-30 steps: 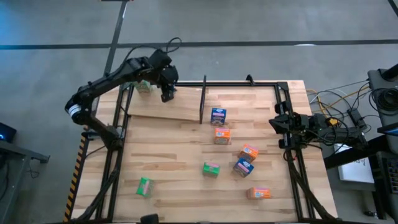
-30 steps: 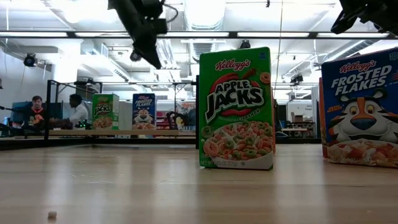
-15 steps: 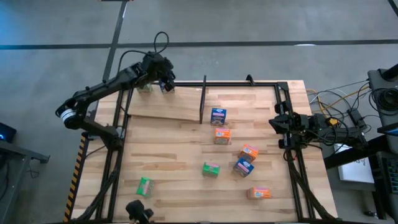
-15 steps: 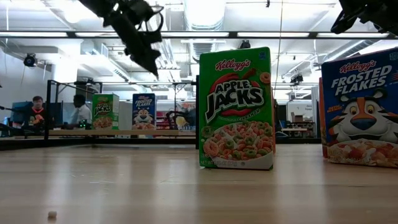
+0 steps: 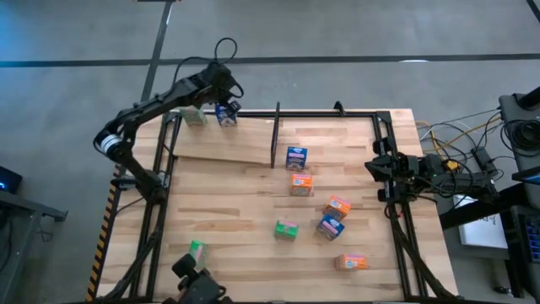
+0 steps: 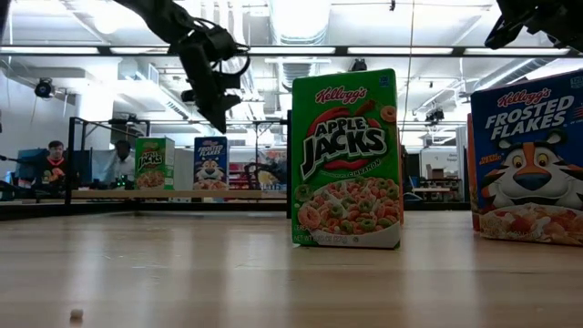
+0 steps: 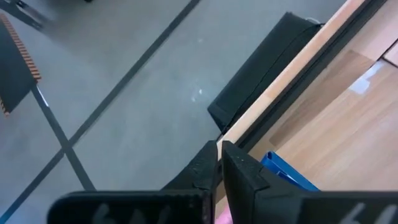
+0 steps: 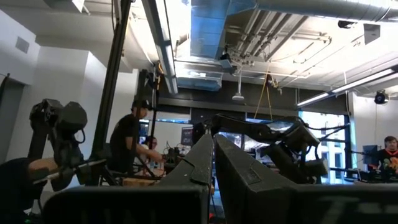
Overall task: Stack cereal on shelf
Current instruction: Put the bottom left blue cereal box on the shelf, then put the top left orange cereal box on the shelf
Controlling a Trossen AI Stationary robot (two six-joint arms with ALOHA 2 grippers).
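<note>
Two cereal boxes stand upright on the shelf (image 5: 221, 149) at the table's far left: a green one (image 5: 195, 117) and a blue one (image 5: 225, 113). In the low view the green one (image 6: 154, 163) and the blue one (image 6: 210, 163) show side by side. My left gripper (image 5: 224, 100) hovers shut just above the blue box (image 7: 285, 174), over the shelf's far edge, and holds nothing. Several more green, blue and orange boxes lie scattered on the table, among them a blue one (image 5: 296, 156) and an orange one (image 5: 301, 183). My right gripper (image 5: 376, 169) rests shut at the table's right edge.
A black upright divider rod (image 5: 275, 135) stands at the shelf's right end. A green box (image 6: 346, 159) and a blue box (image 6: 528, 159) loom close in the low view. A dark object (image 5: 196, 285) shows at the table's near edge. People sit in the room behind.
My left gripper has drawn away from the shelf's middle toward the far edge, sunk a little, rolled at the wrist and shut its fingers on nothing. The blue box stays upright on the shelf beside the green one. A dark object has come in at the near edge.
</note>
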